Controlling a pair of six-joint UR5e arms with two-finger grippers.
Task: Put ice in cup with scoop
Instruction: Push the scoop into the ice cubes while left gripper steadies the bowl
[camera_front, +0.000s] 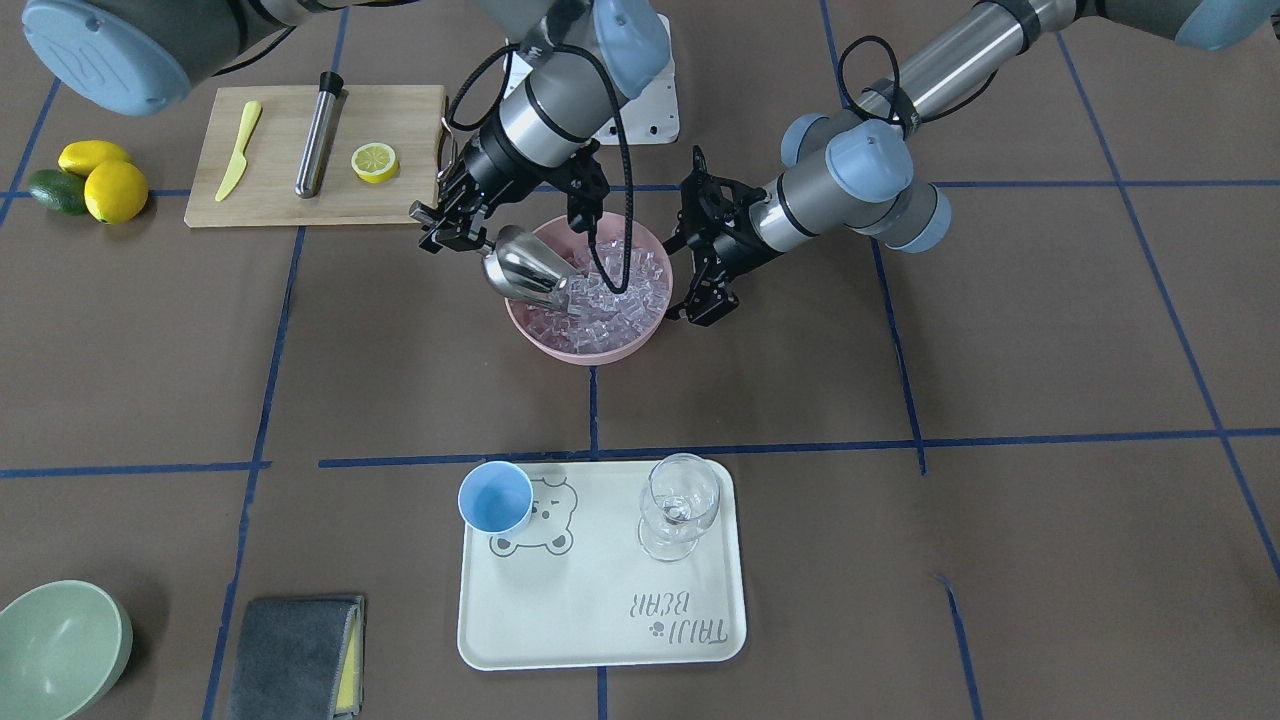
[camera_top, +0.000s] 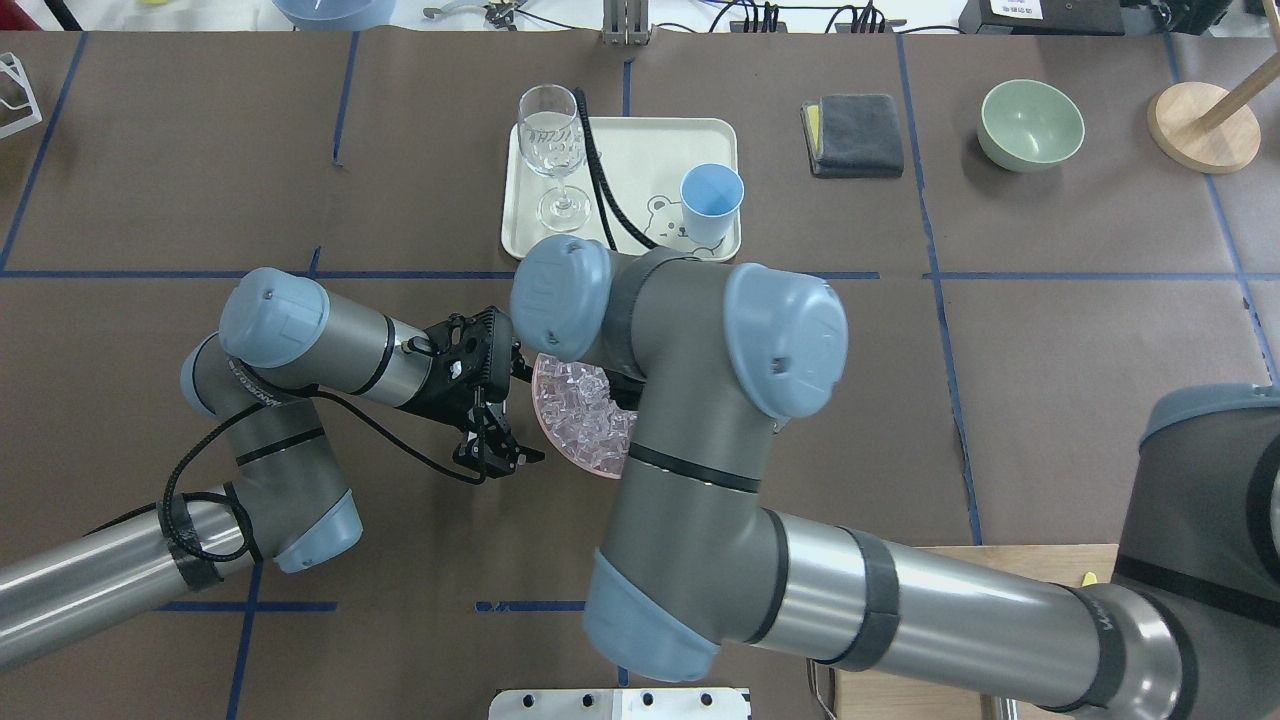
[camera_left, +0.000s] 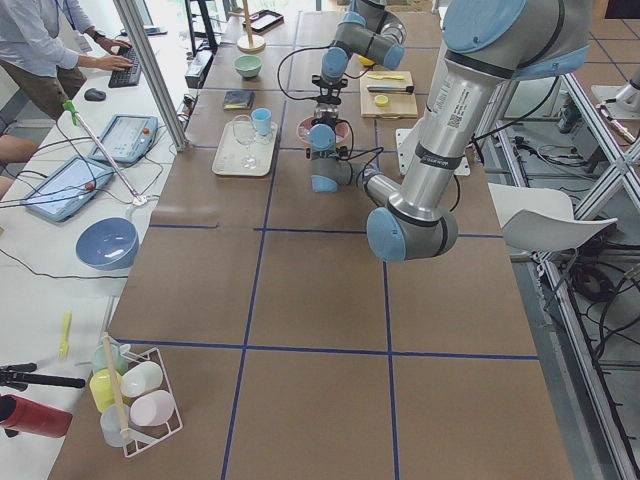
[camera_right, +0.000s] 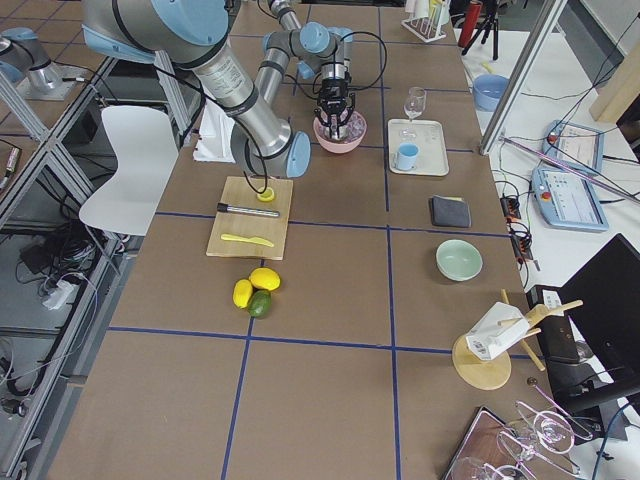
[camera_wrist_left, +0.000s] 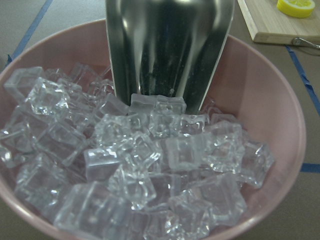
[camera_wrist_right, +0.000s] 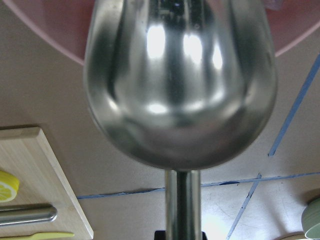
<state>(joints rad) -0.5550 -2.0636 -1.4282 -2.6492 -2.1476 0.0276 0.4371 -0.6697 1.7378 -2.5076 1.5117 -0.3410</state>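
The steel scoop (camera_front: 525, 265) is tilted down with its mouth pushed into the ice (camera_front: 615, 290), a heap of clear cubes in a pink bowl (camera_front: 580, 350). My right gripper (camera_front: 460, 230) is shut on the scoop's thin handle at the bowl's edge. The right wrist view shows the back of the scoop (camera_wrist_right: 180, 85). The left wrist view shows the scoop's trough (camera_wrist_left: 170, 45) resting on the ice (camera_wrist_left: 150, 170). My left gripper (camera_front: 688, 242) is open and empty, right beside the bowl on its other side. The light-blue cup (camera_front: 495, 497) stands upright and empty on a cream tray (camera_front: 600, 610).
A clear stemmed glass (camera_front: 680, 505) stands on the tray beside the cup. A cutting board (camera_front: 400, 120) holds a steel cylinder (camera_front: 318, 135), a yellow knife and a lemon slice. Lemons (camera_front: 115, 190), a green bowl (camera_front: 55, 645) and a grey cloth (camera_front: 295, 655) lie further off.
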